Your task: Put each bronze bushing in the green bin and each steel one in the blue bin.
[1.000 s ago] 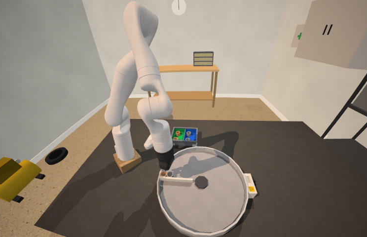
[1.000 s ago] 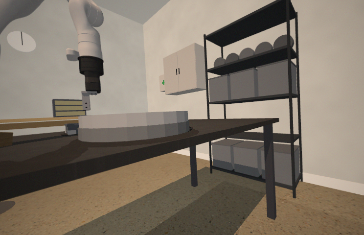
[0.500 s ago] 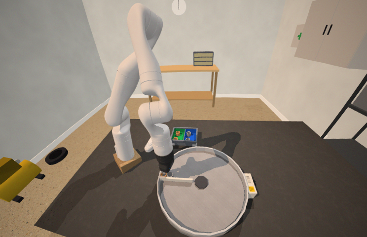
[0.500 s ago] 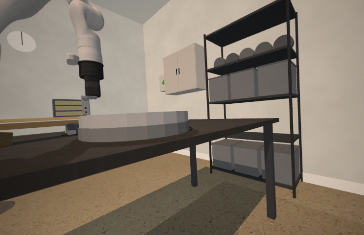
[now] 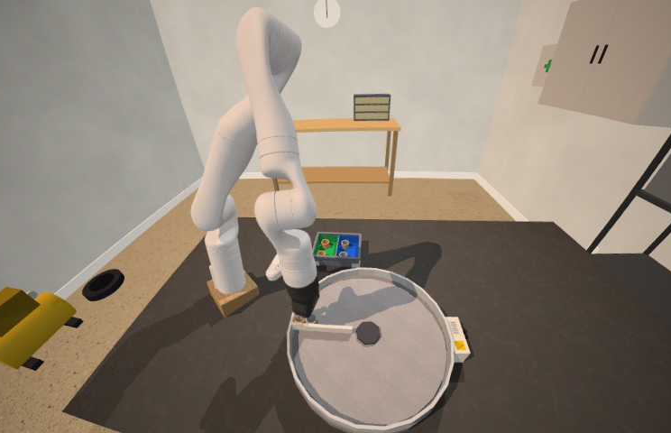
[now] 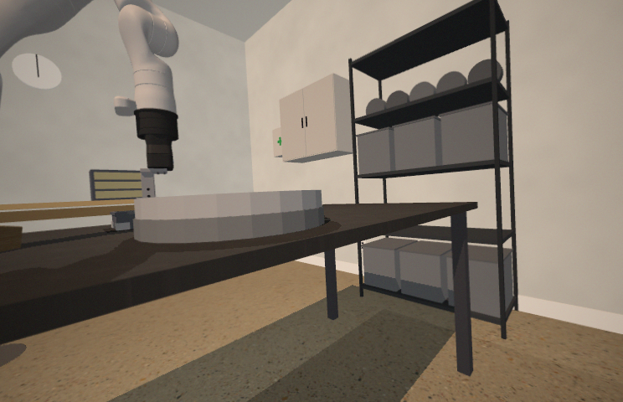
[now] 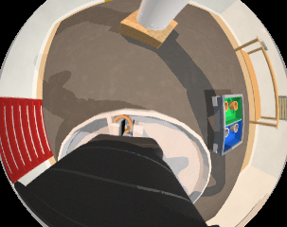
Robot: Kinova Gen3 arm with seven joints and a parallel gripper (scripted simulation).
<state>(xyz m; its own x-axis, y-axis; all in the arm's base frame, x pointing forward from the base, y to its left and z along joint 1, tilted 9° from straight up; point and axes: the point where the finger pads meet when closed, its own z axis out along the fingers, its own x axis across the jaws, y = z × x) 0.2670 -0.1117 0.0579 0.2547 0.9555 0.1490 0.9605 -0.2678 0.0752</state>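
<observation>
Hanging low over the edge of the big round turntable (image 5: 387,373) (image 6: 227,213) (image 7: 175,148), the gripper (image 5: 302,317) (image 6: 148,188) (image 7: 129,125) has its fingers a little bit apart, with nothing pinched. A bronze bushing (image 5: 297,321) (image 7: 121,116) sits under it, beside a steel bushing (image 5: 310,318), near the white bar (image 5: 323,327). Two bronze ones are in the green bin (image 5: 333,240) (image 7: 234,114), two steel in the blue bin (image 5: 353,248) (image 7: 234,136)

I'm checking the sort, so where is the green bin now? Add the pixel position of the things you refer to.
In the top view, the green bin (image 5: 333,237) (image 7: 238,113) sits beyond the turntable (image 5: 377,377) (image 7: 200,142), directly left of the blue bin (image 5: 354,238) (image 7: 238,132).
</observation>
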